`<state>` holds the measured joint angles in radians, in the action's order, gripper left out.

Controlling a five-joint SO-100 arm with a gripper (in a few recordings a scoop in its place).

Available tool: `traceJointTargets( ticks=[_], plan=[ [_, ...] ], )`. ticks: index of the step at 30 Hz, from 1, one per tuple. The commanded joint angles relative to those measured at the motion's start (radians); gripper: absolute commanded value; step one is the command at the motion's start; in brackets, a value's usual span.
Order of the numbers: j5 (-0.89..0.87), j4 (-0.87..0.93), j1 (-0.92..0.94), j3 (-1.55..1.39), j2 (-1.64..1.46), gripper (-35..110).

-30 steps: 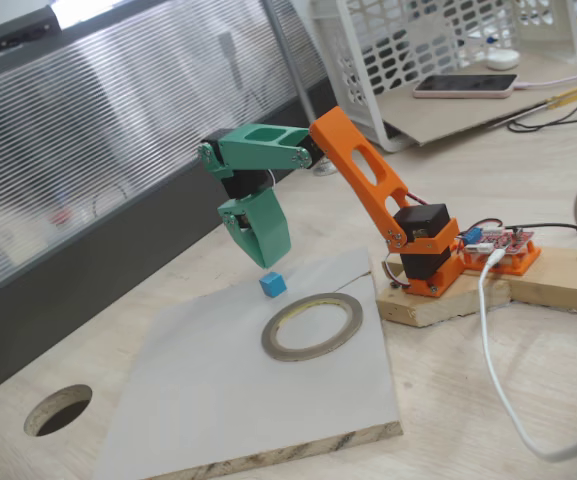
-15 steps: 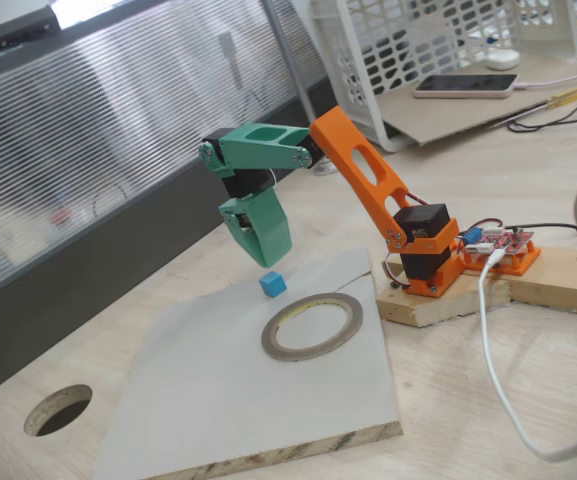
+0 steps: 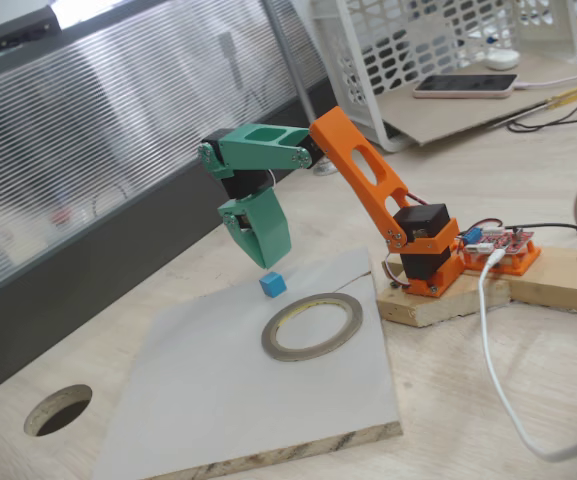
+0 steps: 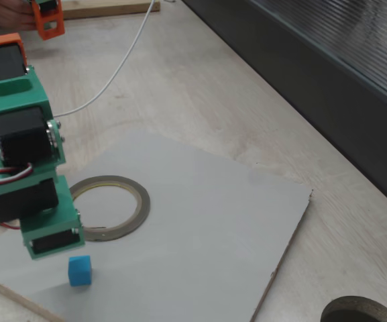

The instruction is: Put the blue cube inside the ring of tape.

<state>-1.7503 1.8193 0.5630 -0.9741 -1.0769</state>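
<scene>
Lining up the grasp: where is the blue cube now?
In both fixed views the blue cube sits on the grey board, just below the gripper, outside the ring of tape.

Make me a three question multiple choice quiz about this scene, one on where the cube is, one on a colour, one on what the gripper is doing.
1. Where is the blue cube?
A. inside the ring of tape
B. on the grey board, outside the ring
C. in the round hole

2. What colour is the gripper?
A. green
B. orange
C. white

3. What is the gripper doing?
A. holding the cube
B. pressing on the tape
C. hanging just above the cube, holding nothing

Answers: B, the cube sits beside the ring on the board; A, its fingers are green; C, a gap shows between it and the cube in both fixed views.
</scene>
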Motion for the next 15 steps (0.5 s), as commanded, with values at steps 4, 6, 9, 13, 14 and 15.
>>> traceJointTargets(
  ticks=[4, 6, 9, 13, 14, 15],
  plan=[
    [-0.006, 0.002, 0.009, 0.002, -0.028, 2],
    [-0.006, 0.002, 0.008, 0.002, -0.029, 2],
    [-0.006, 0.002, 0.008, 0.002, -0.029, 2],
    [-0.006, 0.002, -0.026, 0.002, -0.029, 2],
    [-0.006, 0.002, -0.048, 0.002, -0.029, 2],
    [-0.006, 0.002, -0.064, 0.002, -0.029, 2]
  ],
)
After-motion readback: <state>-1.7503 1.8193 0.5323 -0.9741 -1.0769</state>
